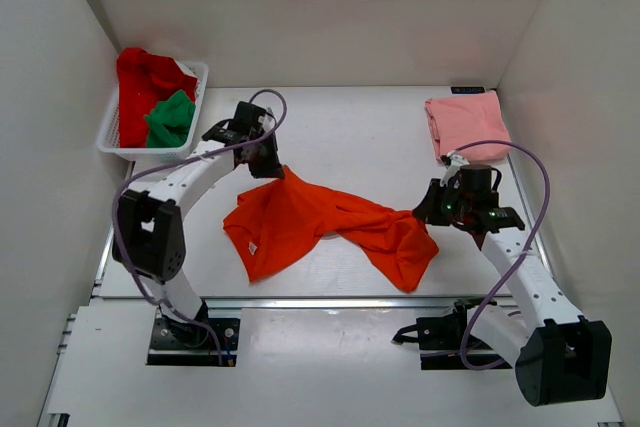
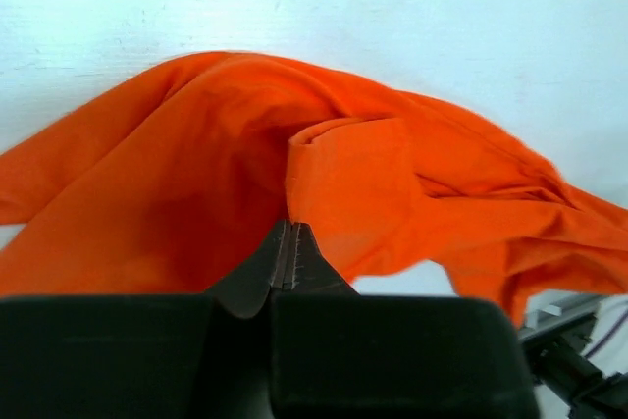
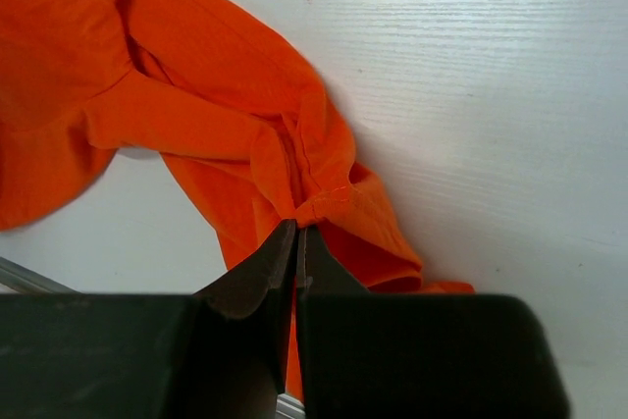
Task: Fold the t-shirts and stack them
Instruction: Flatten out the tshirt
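Note:
The bright orange t-shirt point(image 1: 320, 222) lies crumpled and stretched across the middle of the table. My left gripper point(image 1: 268, 164) is shut on its upper left edge point(image 2: 334, 174), and the cloth hangs from the fingertips. My right gripper point(image 1: 425, 213) is shut on a hemmed edge at its right side point(image 3: 324, 205). The pale salmon pink t-shirt point(image 1: 466, 124) lies folded at the back right. The red t-shirt point(image 1: 140, 82) and the green t-shirt point(image 1: 170, 119) lie bunched in the basket.
The white slotted basket point(image 1: 110, 137) stands at the back left against the wall. White walls close in both sides and the back. A metal rail point(image 1: 330, 301) runs along the table's near edge.

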Robot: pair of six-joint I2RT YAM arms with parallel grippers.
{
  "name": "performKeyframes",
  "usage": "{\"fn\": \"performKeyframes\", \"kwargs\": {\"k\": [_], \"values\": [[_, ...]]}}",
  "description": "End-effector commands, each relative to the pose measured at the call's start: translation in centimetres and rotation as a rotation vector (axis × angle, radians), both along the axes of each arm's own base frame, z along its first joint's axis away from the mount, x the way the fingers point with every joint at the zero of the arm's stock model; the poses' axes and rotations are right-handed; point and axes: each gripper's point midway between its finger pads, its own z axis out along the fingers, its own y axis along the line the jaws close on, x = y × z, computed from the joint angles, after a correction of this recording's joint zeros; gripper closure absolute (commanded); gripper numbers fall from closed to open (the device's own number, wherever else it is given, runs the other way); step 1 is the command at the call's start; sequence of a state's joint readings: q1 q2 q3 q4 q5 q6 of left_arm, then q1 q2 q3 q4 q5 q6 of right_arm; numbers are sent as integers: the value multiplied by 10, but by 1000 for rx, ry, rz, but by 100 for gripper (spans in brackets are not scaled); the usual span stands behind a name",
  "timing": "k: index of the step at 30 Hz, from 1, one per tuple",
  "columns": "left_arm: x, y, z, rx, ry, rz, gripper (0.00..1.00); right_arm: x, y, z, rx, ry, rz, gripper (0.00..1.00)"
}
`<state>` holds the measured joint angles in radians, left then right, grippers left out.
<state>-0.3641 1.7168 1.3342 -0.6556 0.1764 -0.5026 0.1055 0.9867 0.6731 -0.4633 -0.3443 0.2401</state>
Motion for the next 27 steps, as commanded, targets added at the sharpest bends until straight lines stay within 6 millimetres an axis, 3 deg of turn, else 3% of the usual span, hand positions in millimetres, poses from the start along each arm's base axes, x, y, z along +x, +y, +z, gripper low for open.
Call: {"fn": "performKeyframes", "kwargs": {"k": [1,2,3,5,7,8,9,11,14,17,21,24,27], "values": [[1,-1,94,-91,-203,7,100,13,-1,39,-5,-136,-7,100],[6,1,109,-115,-251,29,100,17,-5,50,-5,-160,-19,100],[9,6,147,-159,-363,52,100,20,-7,64,-4,-209,-19,100],[4,19,211,-235,-534,107,100,31,-11,115,9,-334,-26,100],[-11,39,287,-307,-720,162,100,30,-14,161,9,-455,-26,99],[-15,47,316,-325,-792,179,100,28,-13,187,6,-519,-15,100],[-23,57,340,-337,-857,197,100,25,-13,211,1,-584,-3,100],[-44,71,392,-370,-973,208,100,17,-10,241,-8,-654,34,99],[-76,84,446,-404,-1090,214,100,0,-5,278,-23,-752,86,100],[-101,88,478,-424,-1152,201,100,-14,-10,303,-63,-797,97,100],[-118,89,492,-457,-1185,193,100,-24,-9,321,-64,-824,106,100],[-109,84,480,-458,-1150,181,100,-15,0,302,-29,-755,145,100],[-83,77,446,-435,-1062,173,100,-1,8,252,22,-597,166,100]]}}
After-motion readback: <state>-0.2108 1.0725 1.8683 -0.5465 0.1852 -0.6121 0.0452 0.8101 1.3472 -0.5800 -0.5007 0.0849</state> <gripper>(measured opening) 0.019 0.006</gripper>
